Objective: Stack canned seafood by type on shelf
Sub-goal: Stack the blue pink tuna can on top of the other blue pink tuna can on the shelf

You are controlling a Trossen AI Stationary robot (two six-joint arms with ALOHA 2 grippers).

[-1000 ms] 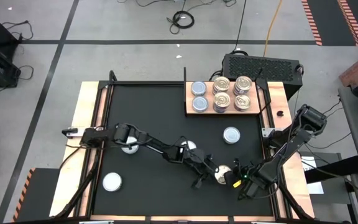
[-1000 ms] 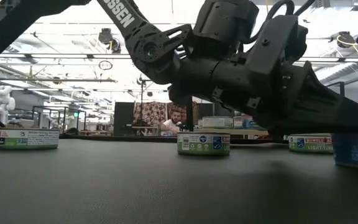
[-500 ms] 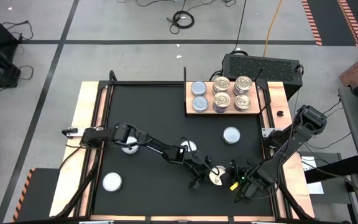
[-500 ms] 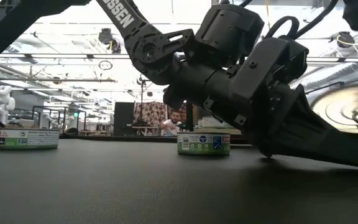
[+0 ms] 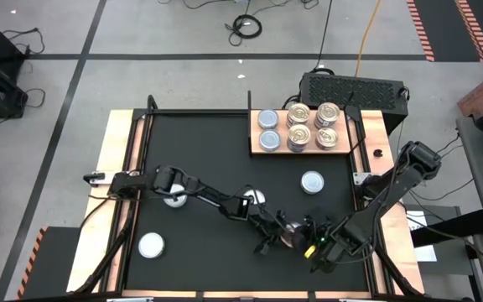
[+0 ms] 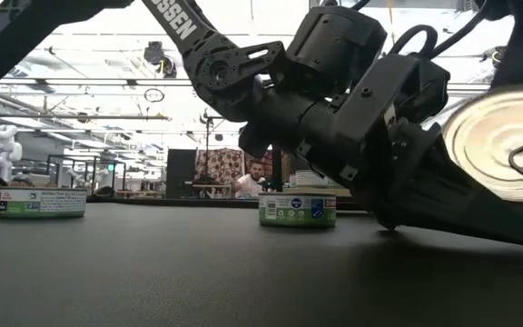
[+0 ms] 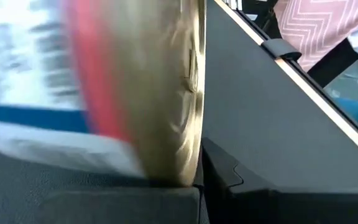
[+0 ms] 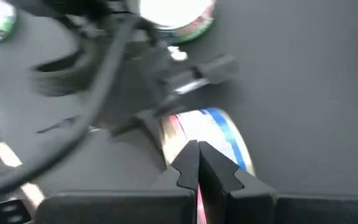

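black mat (image 5: 208, 151) on table | gold-top can (image 6: 502, 145) tipped on edge, well apart from shelf (image 5: 302, 148) | left gripper (image 5: 285, 237) clamped on it | right gripper (image 5: 313, 248) just beside, fingers together

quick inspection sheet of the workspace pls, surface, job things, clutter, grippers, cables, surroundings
surface: black mat in a wooden frame.
job's things: six tins on the shelf; loose cans at; a fourth half hidden under the left arm; tilted pull-tab can between the grippers.
clutter: nothing seen.
grippers: left gripper shut on that can's rim; right gripper shut, tip against its side.
cables: coiled and loose cables on the floor.
surroundings: black box behind the shelf; person beyond the table.
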